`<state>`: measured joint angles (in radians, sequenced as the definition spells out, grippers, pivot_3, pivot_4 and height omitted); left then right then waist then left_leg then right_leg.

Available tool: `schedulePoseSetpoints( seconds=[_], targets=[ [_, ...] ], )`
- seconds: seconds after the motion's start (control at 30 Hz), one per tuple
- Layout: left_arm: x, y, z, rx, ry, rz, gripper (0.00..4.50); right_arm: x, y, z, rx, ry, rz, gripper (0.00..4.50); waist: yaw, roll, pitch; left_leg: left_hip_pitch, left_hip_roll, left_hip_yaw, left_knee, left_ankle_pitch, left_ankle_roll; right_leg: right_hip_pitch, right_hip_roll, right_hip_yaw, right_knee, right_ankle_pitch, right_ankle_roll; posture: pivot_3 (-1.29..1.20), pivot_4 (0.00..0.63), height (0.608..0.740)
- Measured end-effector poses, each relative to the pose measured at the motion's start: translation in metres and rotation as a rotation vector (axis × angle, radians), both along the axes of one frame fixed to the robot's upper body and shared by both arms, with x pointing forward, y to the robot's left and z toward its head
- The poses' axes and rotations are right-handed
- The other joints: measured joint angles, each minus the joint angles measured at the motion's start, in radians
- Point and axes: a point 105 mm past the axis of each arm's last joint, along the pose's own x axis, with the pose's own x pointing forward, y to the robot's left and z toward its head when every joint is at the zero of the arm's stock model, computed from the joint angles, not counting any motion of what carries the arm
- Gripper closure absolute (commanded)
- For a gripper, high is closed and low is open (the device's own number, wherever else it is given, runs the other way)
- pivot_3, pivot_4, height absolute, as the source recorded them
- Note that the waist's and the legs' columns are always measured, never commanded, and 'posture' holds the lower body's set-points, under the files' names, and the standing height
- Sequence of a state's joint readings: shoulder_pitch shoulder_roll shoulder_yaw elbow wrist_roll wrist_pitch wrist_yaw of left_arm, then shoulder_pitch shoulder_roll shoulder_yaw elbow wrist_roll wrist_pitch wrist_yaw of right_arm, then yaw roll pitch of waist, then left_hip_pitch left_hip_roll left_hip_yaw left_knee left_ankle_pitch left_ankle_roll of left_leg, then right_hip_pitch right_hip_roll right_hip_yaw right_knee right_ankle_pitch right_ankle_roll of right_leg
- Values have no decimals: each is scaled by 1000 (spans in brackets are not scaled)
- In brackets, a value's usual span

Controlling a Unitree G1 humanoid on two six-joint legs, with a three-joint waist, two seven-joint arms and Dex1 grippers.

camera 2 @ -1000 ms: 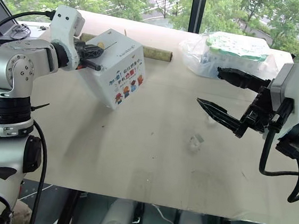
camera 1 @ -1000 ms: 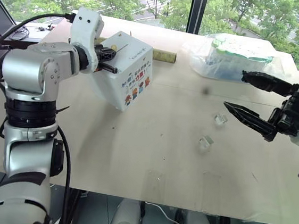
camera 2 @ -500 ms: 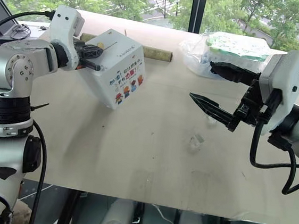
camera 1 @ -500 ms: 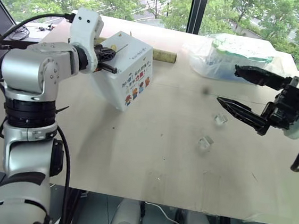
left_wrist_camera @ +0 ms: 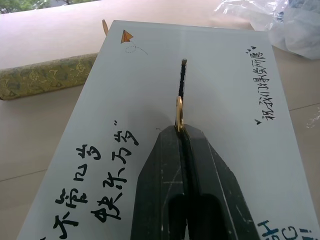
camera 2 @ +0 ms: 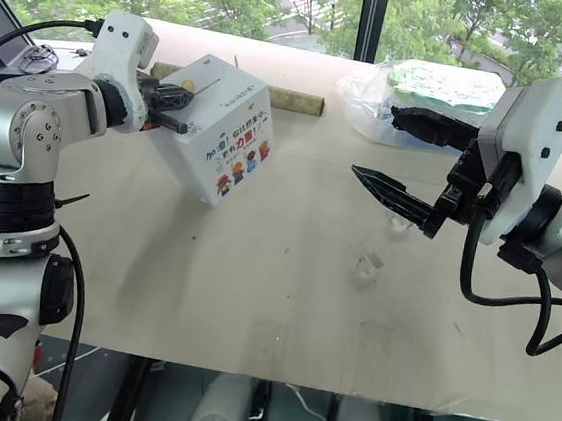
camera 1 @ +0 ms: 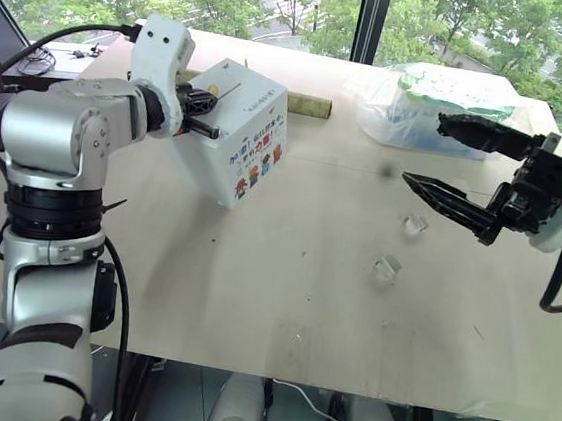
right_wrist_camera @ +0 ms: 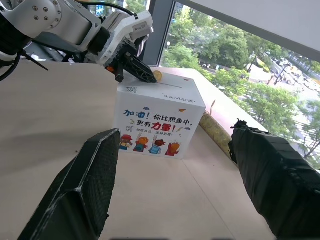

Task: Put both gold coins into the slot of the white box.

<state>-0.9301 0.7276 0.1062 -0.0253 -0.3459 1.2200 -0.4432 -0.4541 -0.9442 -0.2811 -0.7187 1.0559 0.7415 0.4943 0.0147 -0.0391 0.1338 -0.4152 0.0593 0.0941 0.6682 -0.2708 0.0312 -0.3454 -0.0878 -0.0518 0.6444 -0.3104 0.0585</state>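
The white box point(camera 1: 244, 136) with cartoon figures stands at the table's back left. My left gripper point(left_wrist_camera: 180, 131) is shut on a gold coin point(left_wrist_camera: 179, 114) held edge-on just above the near end of the dark slot point(left_wrist_camera: 182, 80) in the box top. The same coin point(right_wrist_camera: 157, 76) also shows in the right wrist view. My right gripper point(camera 1: 423, 150) hangs open in the air over the right side of the table, with nothing between its fingers. Below it lie two small clear casings point(camera 1: 415, 224) point(camera 1: 386, 269); I cannot tell whether either holds a coin.
A clear bag of white-green packs point(camera 1: 443, 102) lies at the back right, behind my right gripper. A green-gold patterned roll point(camera 1: 310, 104) lies behind the box. The table's front edge point(camera 1: 274, 371) runs close to me.
My right gripper has drifted a little to the left and up, still open. The left gripper and its coin have kept still at the slot.
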Motion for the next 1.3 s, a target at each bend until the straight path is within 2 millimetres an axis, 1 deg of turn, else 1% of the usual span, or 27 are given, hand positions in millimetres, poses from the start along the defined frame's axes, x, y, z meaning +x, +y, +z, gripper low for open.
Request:
schedulePoseSetpoints(
  seconds=[0.37, 0.47, 0.57, 0.6, 0.87, 0.93, 0.97, 1.0, 1.03, 1.07, 1.13, 1.2, 1.27, 1.3],
  targets=[
    [-1, 1, 0, 22, 4, -22, 4500, 0, 0, 0, 0, 3, 1, 702, 0, 0, 0, 0, 0, 0, 0, 0, 0, 0, 0, 0, 0, 0, 0, 0, 150, 740],
    [-1, 0, -1, 22, 3, -28, 3658, 0, 0, -1, -1, 8, 1, 662, 0, 0, 0, 0, 0, 0, 0, 0, 0, 0, 0, 0, 0, 0, 0, 0, 150, 740],
    [-1, 1, -1, 32, 0, -31, 2252, 0, -1, -4, -1, 21, -1, 662, 0, 0, 0, 0, 0, 0, 0, 0, 0, 0, 0, 0, 0, 0, 0, 0, 150, 740],
    [-1, 2, 0, 35, -1, -28, 1877, 0, -1, -5, -1, 23, -2, 662, 0, 0, 0, 0, 0, 0, 0, 0, 0, 0, 0, 0, 0, 0, 0, 0, 150, 740],
    [-1, -2, -2, 12, -16, -59, 1877, 0, -4, -10, 0, 40, -8, 662, 2, 0, 0, 0, 0, 0, 0, 0, 0, 0, 0, 0, 0, 0, 0, 0, 150, 740],
    [-1, -11, -3, -22, -35, -102, 1877, 1, -5, -13, -3, 51, -11, 662, 2, 0, 0, -1, 0, 0, 0, 0, 0, 0, 0, 0, 0, 0, 0, 0, 150, 740],
    [-3, -24, 1, -92, -85, -174, 1877, 1, -6, -15, -3, 58, -17, 662, 3, 0, 0, -1, 0, 0, 0, 0, 0, 0, -1, 0, 0, 0, 0, 0, 150, 740],
    [-5, -31, 3, -121, -113, -214, 1877, 1, -7, -16, -3, 61, -20, 662, 3, 0, 0, -1, 0, -1, 1, 0, 0, 0, -1, -1, 0, 0, 0, 0, 150, 740],
    [-17, -52, 8, -219, -190, -342, 1877, 2, -10, -21, -7, 73, -39, 662, 3, 0, 0, -1, 0, -1, 0, 0, 0, 1, -1, -1, 1, 0, 0, 0, 150, 740],
    [-22, -60, 9, -242, -209, -395, 1877, 3, -11, -24, -7, 84, -48, 662, 1, -1, 0, -1, 0, -1, 0, 0, 0, 1, -1, -1, 1, 0, 0, 0, 150, 740],
    [-37, -70, 5, -268, -226, -489, 1877, 4, -17, -33, -4, 112, -83, 662, -3, -1, 0, -1, 0, -2, -1, 0, 0, 1, -1, -1, 1, 0, 0, 0, 150, 740],
    [-55, -71, -2, -291, -232, -564, 1877, 5, -27, -44, -7, 139, -141, 662, -7, 0, 0, 0, -1, -4, -2, 0, 0, 0, 0, 0, 1, 0, 0, 0, 150, 740],
    [-77, -73, -27, -292, -170, -641, 1877, 4, -41, -65, -22, 192, -217, 662, -4, 0, 0, 0, -1, -7, -2, 0, 0, 1, 0, 1, 0, 0, 0, 0, 150, 740],
    [-83, -73, -37, -296, -139, -657, 1877, 3, -45, -74, -26, 218, -234, 662, -2, 0, 0, -1, -2, -7, -2, 0, 0, 0, 0, 1, 0, 0, 0, 0, 150, 740]
  ],
)
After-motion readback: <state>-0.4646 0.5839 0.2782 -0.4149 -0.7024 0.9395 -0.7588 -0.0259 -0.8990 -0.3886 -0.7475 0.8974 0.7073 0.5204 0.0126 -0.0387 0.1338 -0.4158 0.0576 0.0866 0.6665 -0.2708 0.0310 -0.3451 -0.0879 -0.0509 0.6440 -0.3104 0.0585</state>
